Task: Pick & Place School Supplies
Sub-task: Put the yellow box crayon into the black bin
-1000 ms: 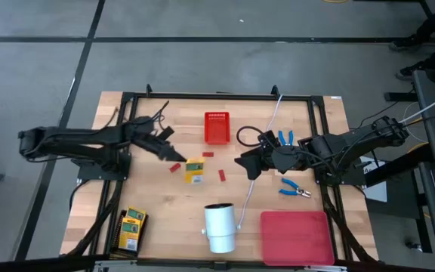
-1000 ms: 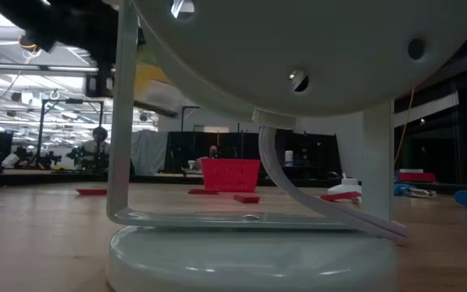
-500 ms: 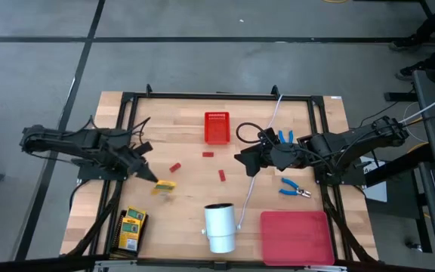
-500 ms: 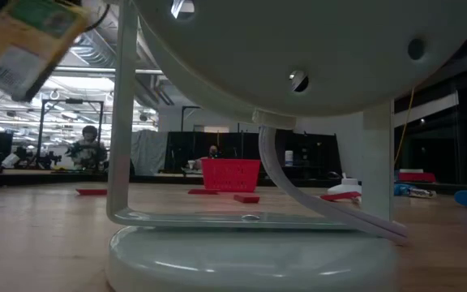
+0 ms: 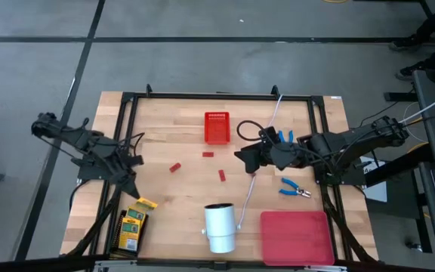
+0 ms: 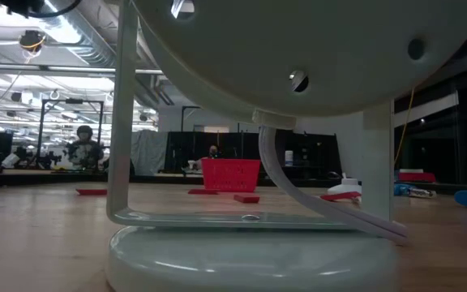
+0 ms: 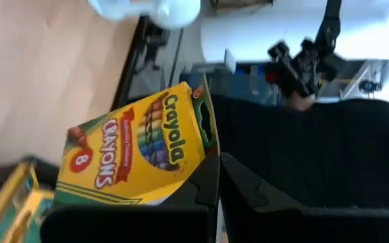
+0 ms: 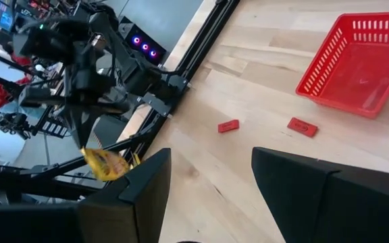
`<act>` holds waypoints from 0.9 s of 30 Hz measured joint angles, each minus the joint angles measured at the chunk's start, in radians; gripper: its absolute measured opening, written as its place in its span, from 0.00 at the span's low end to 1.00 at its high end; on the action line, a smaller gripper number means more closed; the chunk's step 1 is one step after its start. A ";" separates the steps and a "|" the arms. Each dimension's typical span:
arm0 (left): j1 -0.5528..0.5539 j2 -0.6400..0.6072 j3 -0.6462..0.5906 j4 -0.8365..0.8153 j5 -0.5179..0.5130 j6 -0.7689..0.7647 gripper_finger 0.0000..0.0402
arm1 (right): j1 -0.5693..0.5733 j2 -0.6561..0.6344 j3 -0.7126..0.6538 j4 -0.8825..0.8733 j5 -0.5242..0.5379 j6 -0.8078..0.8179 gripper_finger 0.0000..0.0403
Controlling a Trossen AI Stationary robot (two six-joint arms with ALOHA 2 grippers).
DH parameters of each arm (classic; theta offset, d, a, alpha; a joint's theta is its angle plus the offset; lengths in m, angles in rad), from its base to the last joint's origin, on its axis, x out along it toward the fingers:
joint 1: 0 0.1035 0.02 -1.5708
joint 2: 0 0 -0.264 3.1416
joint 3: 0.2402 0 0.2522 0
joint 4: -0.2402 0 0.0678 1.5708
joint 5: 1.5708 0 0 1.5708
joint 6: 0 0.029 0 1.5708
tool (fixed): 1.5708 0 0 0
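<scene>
Above the box stack [image 5: 131,229], left claw [image 5: 136,198] gripping crayon box [image 7: 137,148] — label only wrist-visible, right claw [image 5: 242,157] half open.

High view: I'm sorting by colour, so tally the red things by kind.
red blocks: 4
red basket: 1
red flat tray: 1
Total: 6

A yellow-and-green crayon box [image 7: 137,152] hangs tilted in the left tool [image 5: 132,190], above the stacked boxes [image 5: 131,228] at the counter's front-left corner. Four red blocks [image 5: 175,168] lie mid-counter. Blue-handled pliers [image 5: 294,190] lie on the right.
</scene>
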 joint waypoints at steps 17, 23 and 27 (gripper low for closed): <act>-0.350 0.103 0.001 -0.034 -0.195 -0.145 0.00 | -0.005 0.000 0.000 0.000 0.003 0.000 0.53; -0.464 0.190 0.001 0.027 -0.270 -0.207 0.00 | -0.005 0.000 0.000 0.000 -0.008 -0.010 0.53; -0.538 0.250 0.001 0.072 -0.326 -0.251 0.00 | -0.004 0.000 0.000 0.000 -0.016 -0.020 0.53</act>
